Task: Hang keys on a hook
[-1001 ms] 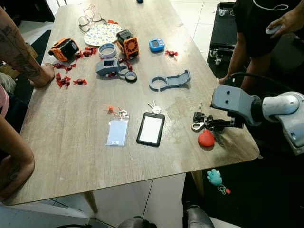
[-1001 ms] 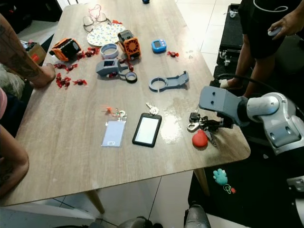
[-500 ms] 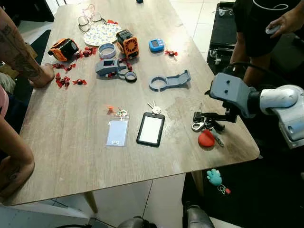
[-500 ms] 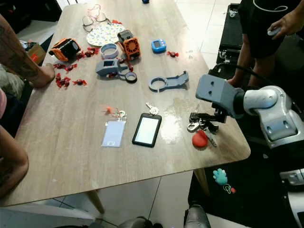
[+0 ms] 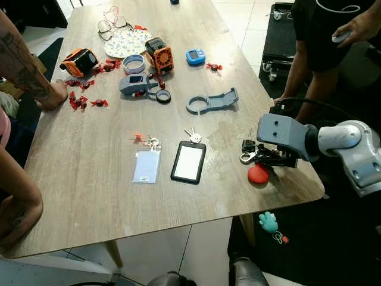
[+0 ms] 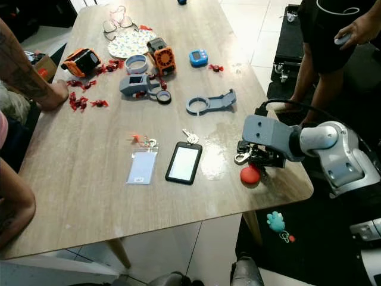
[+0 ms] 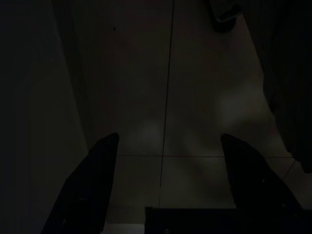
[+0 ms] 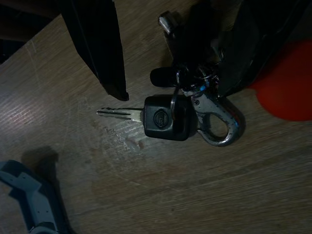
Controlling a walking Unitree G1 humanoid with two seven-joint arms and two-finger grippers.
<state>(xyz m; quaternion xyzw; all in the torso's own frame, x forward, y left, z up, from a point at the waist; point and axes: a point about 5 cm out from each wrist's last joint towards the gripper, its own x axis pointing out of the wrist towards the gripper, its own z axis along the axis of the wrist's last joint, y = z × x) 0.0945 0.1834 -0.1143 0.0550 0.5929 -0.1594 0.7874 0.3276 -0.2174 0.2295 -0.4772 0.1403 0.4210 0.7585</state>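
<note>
A bunch of keys (image 5: 249, 150) with a black key head (image 8: 168, 118), a silver carabiner (image 8: 220, 124) and a red fob (image 5: 258, 173) lies near the table's right edge. My right gripper (image 5: 268, 157) is low over the bunch and open. One finger (image 8: 97, 44) stands beside the keys and the other (image 8: 248, 48) rests at the bunch's far side by the fob. A blue hook-shaped holder (image 5: 211, 101) lies further back on the table. My left gripper (image 7: 168, 161) hangs open over a dim tiled floor.
A black card holder (image 5: 189, 161), a clear badge sleeve (image 5: 147, 165) and small silver keys (image 5: 192, 136) lie mid-table. Orange gadgets, a blue timer (image 5: 196, 56) and red sweets sit at the back. One person's arm (image 5: 27, 71) leans at the left, another person (image 5: 321, 36) stands at the right.
My right wrist rose and swung back half a second ago, then came down and forward over the key bunch. The keys and fob have barely shifted.
</note>
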